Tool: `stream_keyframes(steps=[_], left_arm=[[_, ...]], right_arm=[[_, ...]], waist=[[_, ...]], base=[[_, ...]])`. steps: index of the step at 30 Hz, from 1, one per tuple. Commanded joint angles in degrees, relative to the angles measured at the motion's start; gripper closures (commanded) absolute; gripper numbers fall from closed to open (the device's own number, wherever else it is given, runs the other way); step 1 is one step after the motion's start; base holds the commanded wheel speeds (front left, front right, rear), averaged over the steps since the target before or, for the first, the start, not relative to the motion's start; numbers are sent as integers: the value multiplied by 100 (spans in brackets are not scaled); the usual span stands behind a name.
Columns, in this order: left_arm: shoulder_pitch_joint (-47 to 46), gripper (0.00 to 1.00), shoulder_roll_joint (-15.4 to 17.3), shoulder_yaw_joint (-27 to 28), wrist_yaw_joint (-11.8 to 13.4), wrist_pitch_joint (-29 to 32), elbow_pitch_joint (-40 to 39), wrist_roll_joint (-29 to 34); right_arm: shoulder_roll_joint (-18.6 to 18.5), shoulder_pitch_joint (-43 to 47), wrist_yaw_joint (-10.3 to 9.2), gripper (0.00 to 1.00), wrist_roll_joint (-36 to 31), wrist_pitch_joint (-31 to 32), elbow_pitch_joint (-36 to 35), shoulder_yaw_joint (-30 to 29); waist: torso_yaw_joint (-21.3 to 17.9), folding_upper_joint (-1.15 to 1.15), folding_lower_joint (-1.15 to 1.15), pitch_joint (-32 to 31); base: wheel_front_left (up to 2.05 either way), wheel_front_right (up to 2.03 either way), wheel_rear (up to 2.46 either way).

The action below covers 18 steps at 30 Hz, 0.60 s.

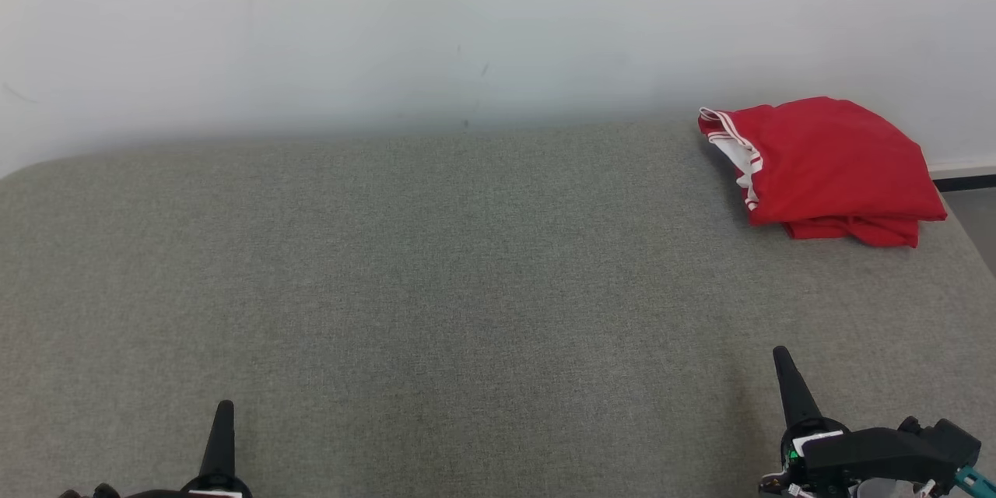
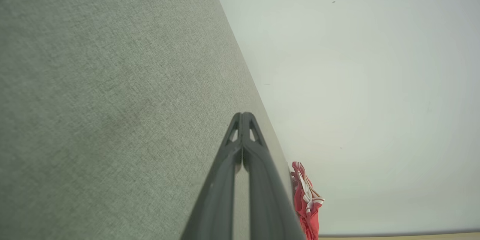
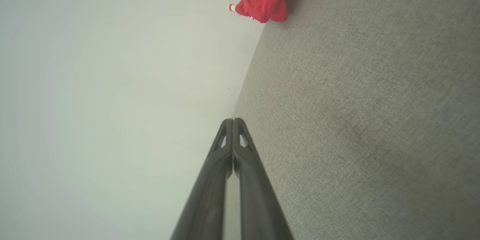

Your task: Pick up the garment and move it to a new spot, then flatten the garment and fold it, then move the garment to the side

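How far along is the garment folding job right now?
Looks finished: the red garment lies folded at the far right edge of the grey fabric surface. Nothing is in hand; the left pincer and right pincer are shut and empty, near the robot. Nothing appears left.

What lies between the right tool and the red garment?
Nothing: in the head view, bare grey fabric surface runs from the right tool, lower right, to the folded red garment at the far right.
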Motion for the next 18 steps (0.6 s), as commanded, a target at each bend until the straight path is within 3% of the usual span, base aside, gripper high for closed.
stream_keyframes(steps=[1,18], left_arm=[[-123,100,23,18,-23,31,-43,-164],[-247,100,26,56,-90,249,-38,-996]], right_arm=[[-17,-60,-8,100,144,46,-67,-25],[-12,-135,-9,100,984,263,-90,-117]], waist=[[-1,0,0,0],[-18,0,0,-5]], base=[[0,0,0],[0,0,0]])
